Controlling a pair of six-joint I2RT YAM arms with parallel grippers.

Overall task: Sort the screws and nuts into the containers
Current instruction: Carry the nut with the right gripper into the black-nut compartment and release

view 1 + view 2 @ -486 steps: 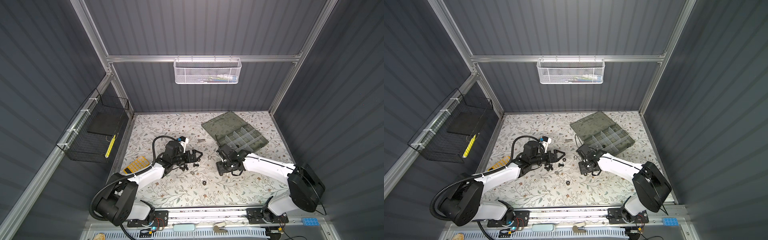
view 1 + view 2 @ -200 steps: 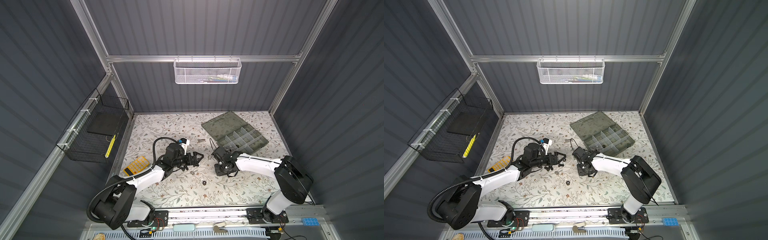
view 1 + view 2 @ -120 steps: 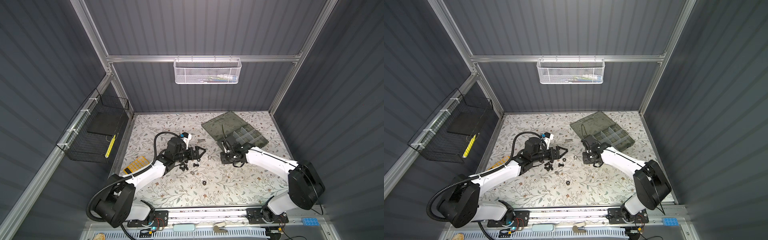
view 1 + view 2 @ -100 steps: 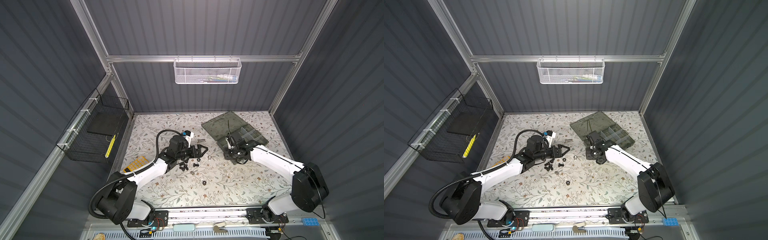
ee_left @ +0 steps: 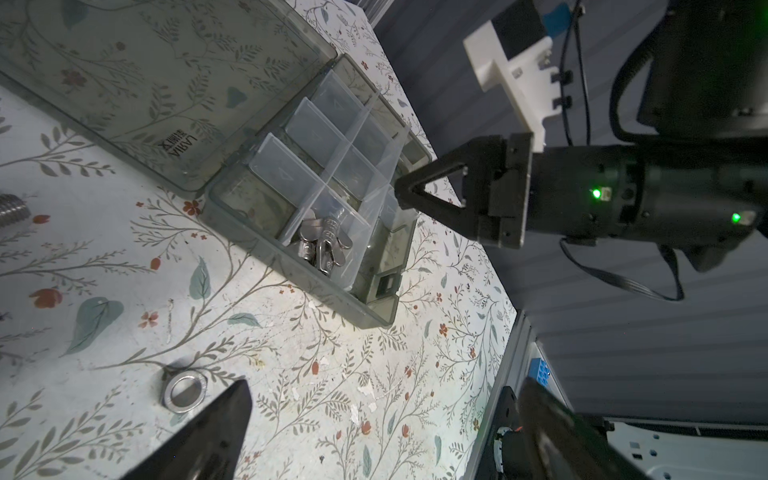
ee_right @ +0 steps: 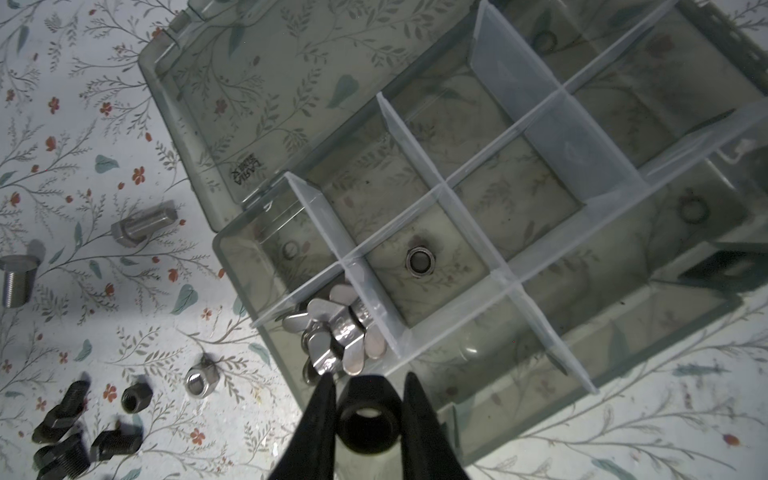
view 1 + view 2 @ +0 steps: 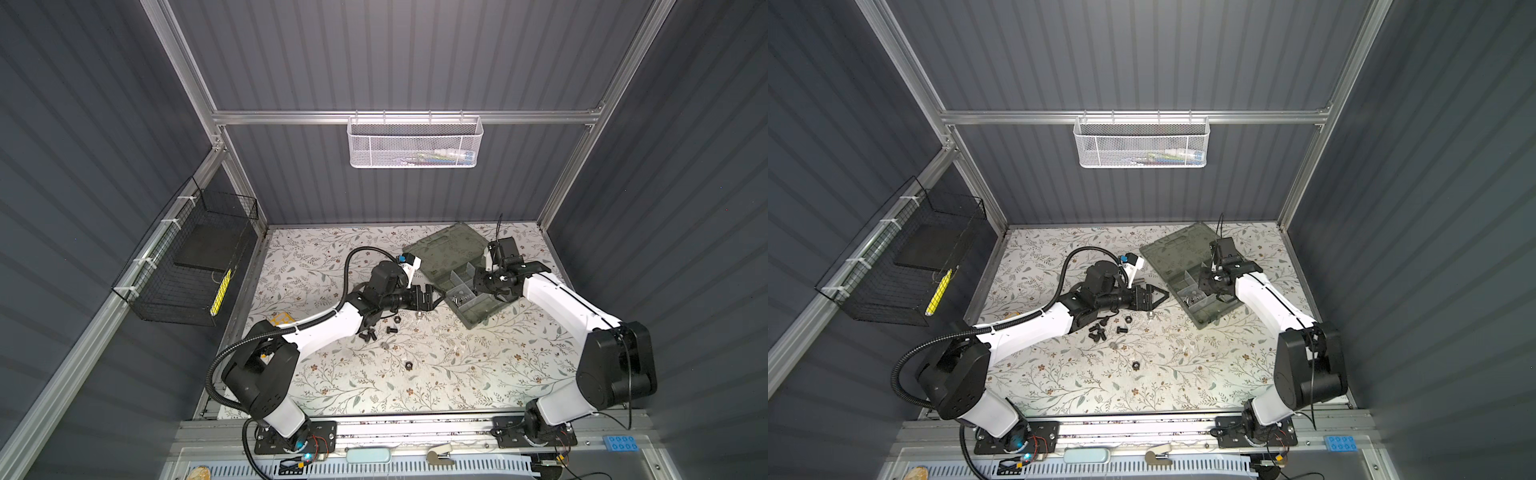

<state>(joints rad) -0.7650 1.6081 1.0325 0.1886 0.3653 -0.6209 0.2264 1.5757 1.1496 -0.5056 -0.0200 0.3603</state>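
Pinching a black nut (image 6: pixel 365 424) between its two dark tapered fingers, the right end effector (image 6: pixel 368 386) holds it above the organizer case (image 6: pixel 519 399). The nut hangs just beside the compartment (image 6: pixel 374 299) that contains a pile of silver wing-shaped pieces (image 6: pixel 336 332). The adjoining compartment holds one silver ring (image 6: pixel 421 261), probably a nut; its outline is too small to confirm.

The case is translucent grey-green plastic with pale, clear dividers. Its lid (image 6: pixel 266 83) lies open flat on the floral-printed counter (image 6: pixel 124 316). In both top views the right arm crosses the case and hides several compartments.

The left end effector (image 7: pixel 432 297) is spread wide and grips nothing. It hovers over the counter between the case and the loose hardware, with a silver nut (image 5: pixel 185 390) lying near one finger.

Black screws (image 6: pixel 62 419) are clustered on the counter, partly cut off by the right wrist view's edge. Silver screws (image 6: pixel 143 224) lie apart from them.
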